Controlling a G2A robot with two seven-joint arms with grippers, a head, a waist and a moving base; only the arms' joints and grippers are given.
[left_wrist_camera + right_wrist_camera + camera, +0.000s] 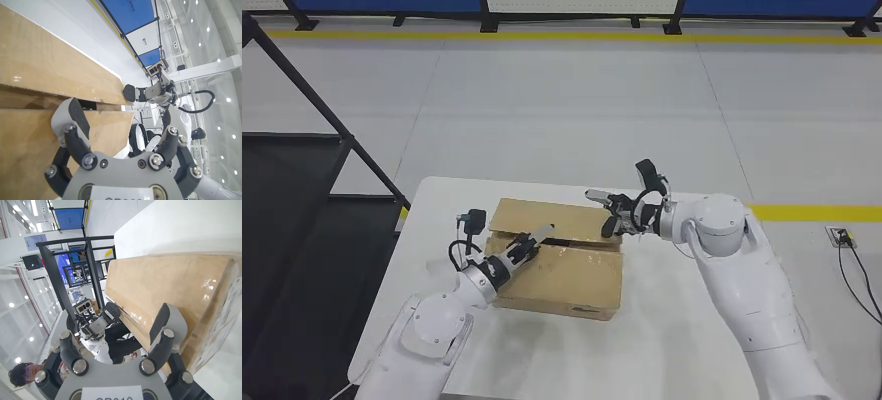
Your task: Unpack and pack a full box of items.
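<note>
1. The white table (662,330) carries the box (567,285), which sits at its middle, slightly toward the far side.
2. The left gripper (529,244) hangs over the near-left part of the box top, at the seam between the two flaps. Its jaws are spread and hold nothing.
3. In the left wrist view, one finger (77,115) lies at the dark slit between the flaps, touching or just above the near flap (37,144). The other finger (167,121) stands out past the box edge, over open space.
4. The box is brown cardboard. Both flaps are folded down and nearly shut, with a narrow gap along the seam. Glossy tape shines along the flap edges.
5. The far flap (542,215) lies a little higher than the near one at the seam.
6. The right gripper (604,210) is at the far-right corner of the box, by the end of the far flap. Its jaws are also spread, gripping nothing.
7. In the right wrist view, one pad (160,321) lies against the flap's edge, and the other finger (69,332) is well apart from the cardboard.
8. A white label (231,300) is stuck on the box side nearest that gripper.
9. A black frame (312,100) stands left of the table.
10. A yellow line (822,212) crosses the floor to the right, and another (572,37) runs far behind.
</note>
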